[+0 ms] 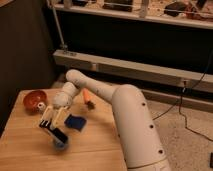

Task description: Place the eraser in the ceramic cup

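My gripper hangs at the left of the wooden table, pointing down and to the left from the white arm. It is part open, holding the eraser, a small black block that sits tilted at the fingertips. Directly under it stands the ceramic cup, small and blue-grey, with the eraser's lower end at its mouth. The eraser and the fingers hide most of the cup's inside.
A red-orange bowl stands at the table's back left, close to the arm. A flat dark-blue piece lies just right of the gripper. A small orange object lies farther back. A dark shelf unit stands behind the table.
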### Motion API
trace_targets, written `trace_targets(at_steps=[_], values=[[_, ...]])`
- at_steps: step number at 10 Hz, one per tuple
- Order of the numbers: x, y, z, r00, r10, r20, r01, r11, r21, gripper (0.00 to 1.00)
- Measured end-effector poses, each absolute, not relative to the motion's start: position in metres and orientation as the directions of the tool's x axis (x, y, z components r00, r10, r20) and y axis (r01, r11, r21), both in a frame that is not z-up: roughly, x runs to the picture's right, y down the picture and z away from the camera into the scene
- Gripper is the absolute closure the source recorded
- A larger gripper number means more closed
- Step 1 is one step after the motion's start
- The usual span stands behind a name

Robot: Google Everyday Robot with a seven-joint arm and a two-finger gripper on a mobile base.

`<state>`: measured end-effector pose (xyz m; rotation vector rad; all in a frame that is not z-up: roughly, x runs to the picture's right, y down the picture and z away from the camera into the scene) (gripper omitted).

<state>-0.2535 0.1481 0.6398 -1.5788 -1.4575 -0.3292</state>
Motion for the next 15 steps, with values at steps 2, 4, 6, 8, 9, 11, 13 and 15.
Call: trace_targets(at_steps=[2, 4, 6, 8, 9, 11, 13, 15], values=[[-0.2535, 0.1482, 0.6399, 0.260, 0.639, 0.725, 0.888, 0.137, -0.439, 0.61], [-0.2537, 0.1483, 0.6398, 0.260, 0.638, 0.725, 0.888, 0.137, -0.439, 0.42], [-0.2539, 0.1483, 0.6397, 0.260, 0.638, 0.725, 0.888, 0.137, -0.439, 0.23], [-0.2539, 0.1483, 0.6397, 0.260, 0.638, 0.725, 0.888, 0.137, -0.439, 0.20], [-0.2539, 0.1483, 0.6397, 0.260, 0.638, 0.725, 0.888, 0.137, -0.439, 0.20], [-0.2539, 0.1483, 0.6397, 0.260, 0.638, 0.725, 0.888, 0.137, -0.439, 0.20], [-0.2539, 0.1483, 0.6397, 0.260, 0.638, 0.725, 0.888, 0.137, -0.439, 0.20], [-0.2539, 0.1483, 0.6397, 0.260, 0.638, 0.725, 0.888, 0.137, -0.439, 0.20]])
